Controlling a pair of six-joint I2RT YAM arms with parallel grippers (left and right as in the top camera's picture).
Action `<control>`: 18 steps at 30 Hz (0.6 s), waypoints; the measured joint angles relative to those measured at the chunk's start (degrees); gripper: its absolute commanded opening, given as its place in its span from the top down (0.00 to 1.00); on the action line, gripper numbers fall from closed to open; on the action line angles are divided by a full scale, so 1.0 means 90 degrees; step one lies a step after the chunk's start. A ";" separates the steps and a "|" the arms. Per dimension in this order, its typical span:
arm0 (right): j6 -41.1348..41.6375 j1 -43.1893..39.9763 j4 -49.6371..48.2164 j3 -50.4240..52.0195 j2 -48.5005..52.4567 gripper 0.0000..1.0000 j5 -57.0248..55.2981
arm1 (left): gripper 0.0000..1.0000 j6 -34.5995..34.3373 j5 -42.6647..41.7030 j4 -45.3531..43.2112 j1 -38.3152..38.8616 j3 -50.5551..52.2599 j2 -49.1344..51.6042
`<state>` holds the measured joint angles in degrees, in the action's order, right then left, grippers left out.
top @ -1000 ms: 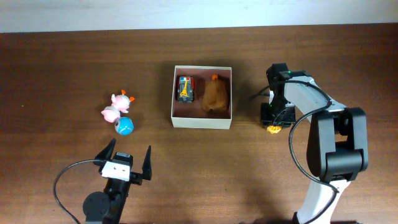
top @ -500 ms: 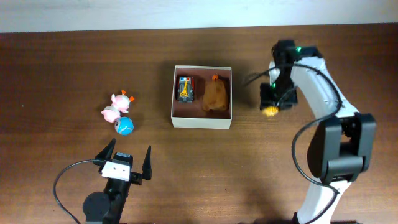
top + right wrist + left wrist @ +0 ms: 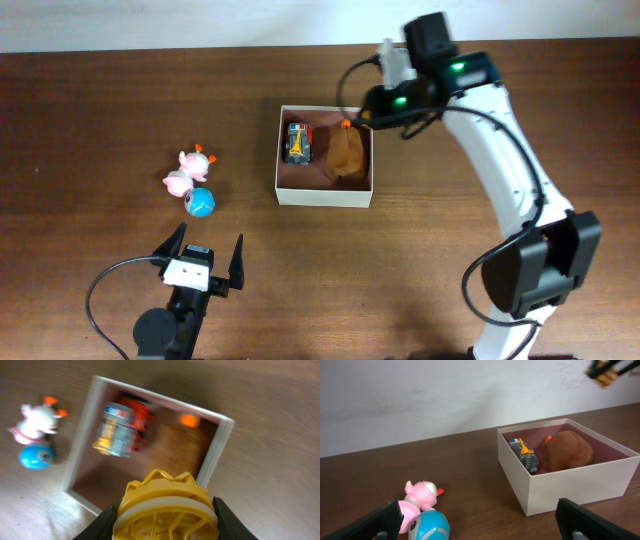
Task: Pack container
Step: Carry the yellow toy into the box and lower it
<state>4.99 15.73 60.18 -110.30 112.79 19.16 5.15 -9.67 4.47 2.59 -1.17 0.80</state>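
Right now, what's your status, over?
Right gripper shut on yellow toy, above box edge. Left gripper open. Box holds car and brown toy. Drop path looks clear.

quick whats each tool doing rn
left tool: open, holding nothing
right tool: closed on the yellow toy

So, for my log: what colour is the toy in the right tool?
Yellow toy, best in right wrist view.
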 measured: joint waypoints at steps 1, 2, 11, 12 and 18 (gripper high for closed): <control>0.0051 0.0158 -0.0158 0.0000 0.0000 0.62 -0.0019 | 0.00 -0.0002 0.0000 0.0000 0.0000 0.0000 0.0000; 0.0100 0.0289 -0.0272 0.0000 0.0010 0.62 -0.0046 | 0.00 0.0000 0.0000 0.0002 0.0000 0.0000 0.0000; 0.0403 0.0901 -0.1222 0.0000 0.0561 0.62 -0.0231 | 0.00 0.0000 0.0000 0.0000 0.0000 0.0000 0.0000; 0.0435 0.0920 -0.1331 0.0000 0.0736 0.62 -0.0240 | 0.01 -0.0002 0.0000 0.0000 0.0000 0.0000 0.0000; 0.0459 0.0920 -0.1620 0.0000 0.1316 0.62 -0.0301 | 0.00 -0.0002 0.0000 0.0000 0.0000 0.0000 0.0000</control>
<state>9.13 24.01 45.60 -110.30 124.64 16.45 5.13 -9.67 4.47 2.59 -1.17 0.80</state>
